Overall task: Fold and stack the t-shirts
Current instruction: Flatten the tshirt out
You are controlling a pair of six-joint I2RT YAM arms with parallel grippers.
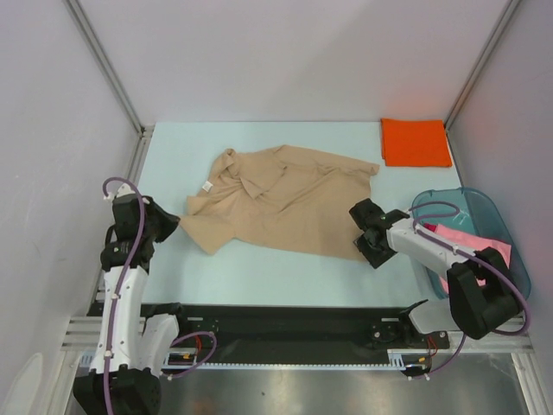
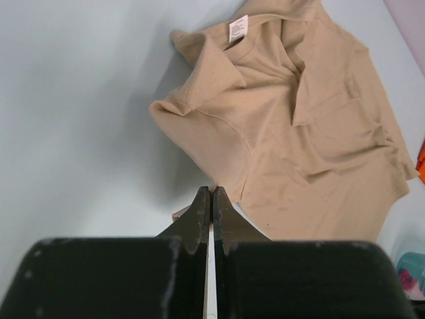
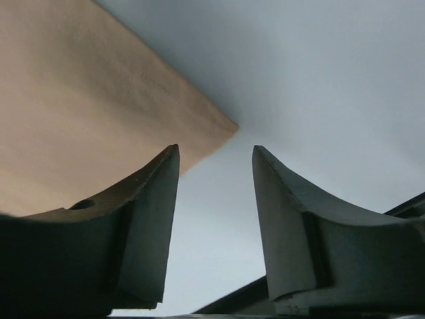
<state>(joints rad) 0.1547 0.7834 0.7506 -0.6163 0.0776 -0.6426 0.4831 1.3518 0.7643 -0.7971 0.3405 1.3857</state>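
Tan t-shirt (image 1: 285, 203) lies rumpled mid table (image 1: 259, 272); orange t-shirt (image 1: 416, 142) folded at far right corner; pink t-shirt (image 1: 471, 238) in tub (image 1: 484, 203) at right edge. To flatten well: grab both near corners securely, pull evenly. Left end effector (image 2: 210, 193) clenched at tan shirt's near-left corner; pinch unclear. Right end effector (image 3: 214, 149) spread wide at near-right corner, empty.

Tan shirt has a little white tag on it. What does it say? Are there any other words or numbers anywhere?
White tag at the tan shirt's collar: there is faint print, too small and blurred to read.
Orange shirt, pink shirt, tub, table: no words, numbers or signs show.
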